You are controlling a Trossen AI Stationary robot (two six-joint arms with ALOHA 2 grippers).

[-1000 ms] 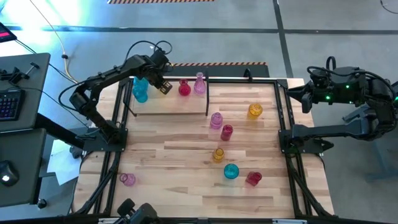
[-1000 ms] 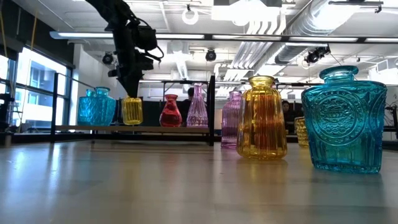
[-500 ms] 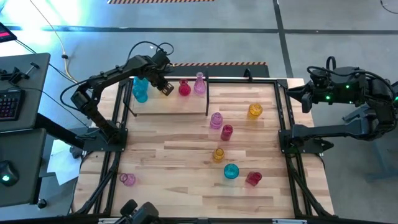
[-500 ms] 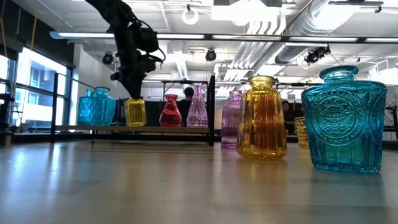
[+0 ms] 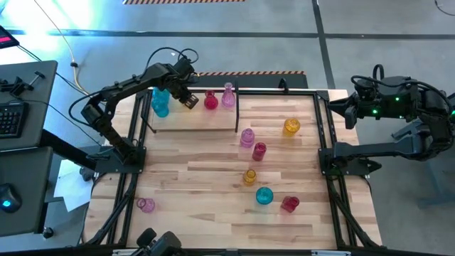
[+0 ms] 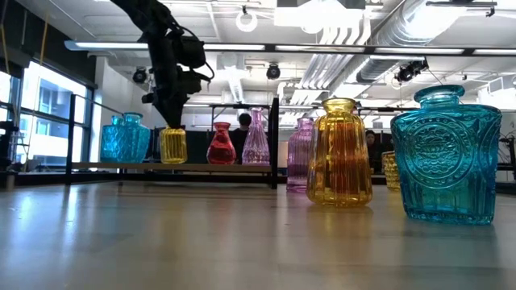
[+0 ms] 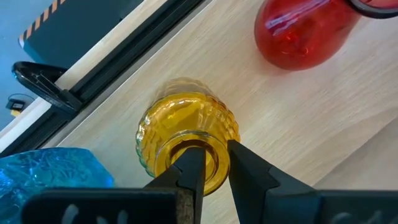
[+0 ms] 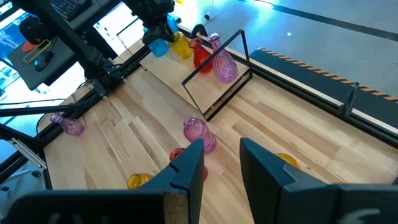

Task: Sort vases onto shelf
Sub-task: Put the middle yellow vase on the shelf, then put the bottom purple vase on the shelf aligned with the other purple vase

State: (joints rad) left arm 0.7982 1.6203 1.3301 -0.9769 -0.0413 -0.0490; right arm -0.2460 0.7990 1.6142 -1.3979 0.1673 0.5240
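Observation:
The shelf [image 5: 199,122], black rods over a light plank, stands at the table's far left. On it stand two cyan vases [image 5: 160,103], a yellow vase [image 7: 186,137], a red vase [image 5: 210,100] and a pink vase [image 5: 227,94], each on its base. My left gripper [image 7: 216,171] points steeply down over the yellow vase, open. One finger is inside the mouth and one outside the rim, with a slim gap showing. My right gripper [image 8: 221,158] waits open, raised beyond the table's right edge.
Several loose vases stand on the tabletop: pink [image 5: 247,137], red [image 5: 259,151], amber [image 5: 291,126], small amber [image 5: 249,176], cyan [image 5: 264,196], red [image 5: 288,204], and pink [image 5: 146,205] near the front left. Bare plank shows on the shelf's near side.
The yellow vase has swayed slightly toward the red vase under my left gripper. It now stands upright again on the shelf plank.

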